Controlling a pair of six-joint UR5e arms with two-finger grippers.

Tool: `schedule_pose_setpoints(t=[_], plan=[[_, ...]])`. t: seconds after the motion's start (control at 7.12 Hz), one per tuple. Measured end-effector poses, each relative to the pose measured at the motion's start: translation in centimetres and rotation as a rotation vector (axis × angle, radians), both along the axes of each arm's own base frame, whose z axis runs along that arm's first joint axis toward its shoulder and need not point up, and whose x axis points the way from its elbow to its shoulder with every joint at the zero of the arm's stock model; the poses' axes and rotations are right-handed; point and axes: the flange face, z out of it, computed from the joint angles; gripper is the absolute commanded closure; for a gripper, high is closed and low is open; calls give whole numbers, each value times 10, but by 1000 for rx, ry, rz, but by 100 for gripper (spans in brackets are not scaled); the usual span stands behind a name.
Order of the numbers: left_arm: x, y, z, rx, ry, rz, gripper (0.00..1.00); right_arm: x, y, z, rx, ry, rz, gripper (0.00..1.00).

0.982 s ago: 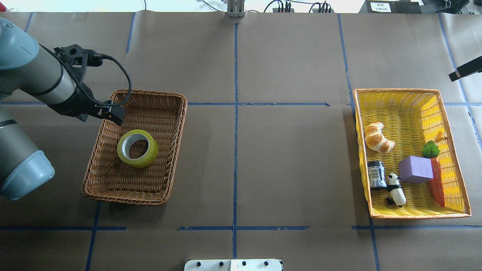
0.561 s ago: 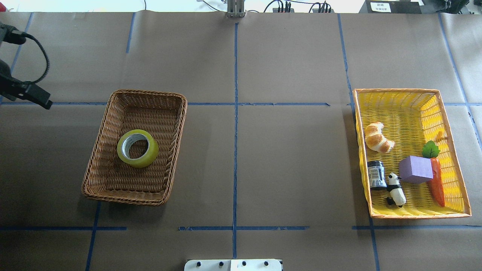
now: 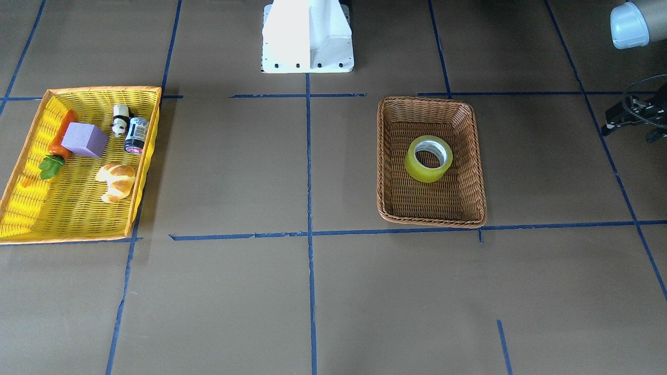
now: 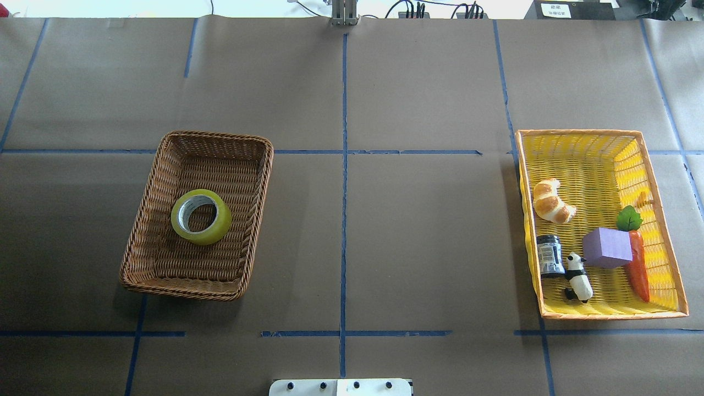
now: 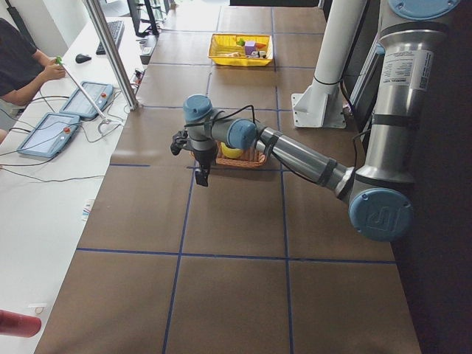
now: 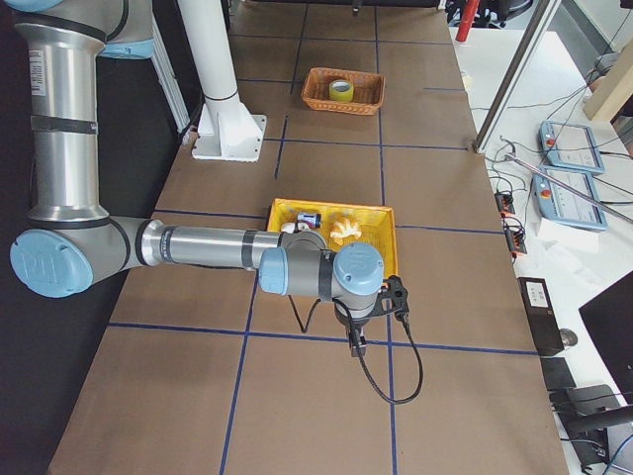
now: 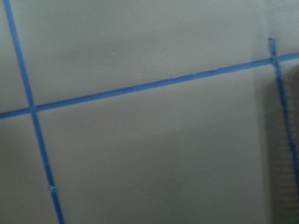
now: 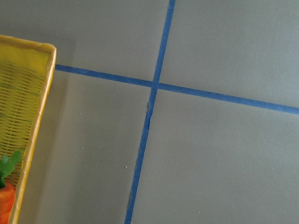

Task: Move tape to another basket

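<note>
Brown-paper surface (image 4: 429,82), gridded by blue lines (image 4: 344,220), carries the basket (image 4: 147,220) holding the tape (image 4: 201,216); a white desk (image 5: 44,192) borders it. Left gripper (image 5: 201,175), right gripper (image 6: 356,343): state of the jaws cannot be told.

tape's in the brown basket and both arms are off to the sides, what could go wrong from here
1. The left claw hangs well above the table, off to the side of the wicker basket. A swing inward could clip its rim and jolt the tape.
2. The right claw trails a slack cable near the yellow basket. It might snag the rim.
</note>
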Motion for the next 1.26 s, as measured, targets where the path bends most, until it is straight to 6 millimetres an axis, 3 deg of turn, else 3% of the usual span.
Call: schedule_pose_setpoints(t=[0.42, 0.98, 1.26], plan=[[-32, 17, 49, -73, -14, -40, 0, 1, 12, 8, -26, -7, 13, 0], [-106, 34, 124, -78, -10, -81, 0, 1, 10, 4, -25, -17, 20, 0], [-120, 41, 145, -112, -5, -106, 0, 0, 9, 2, -22, -32, 20, 0]])
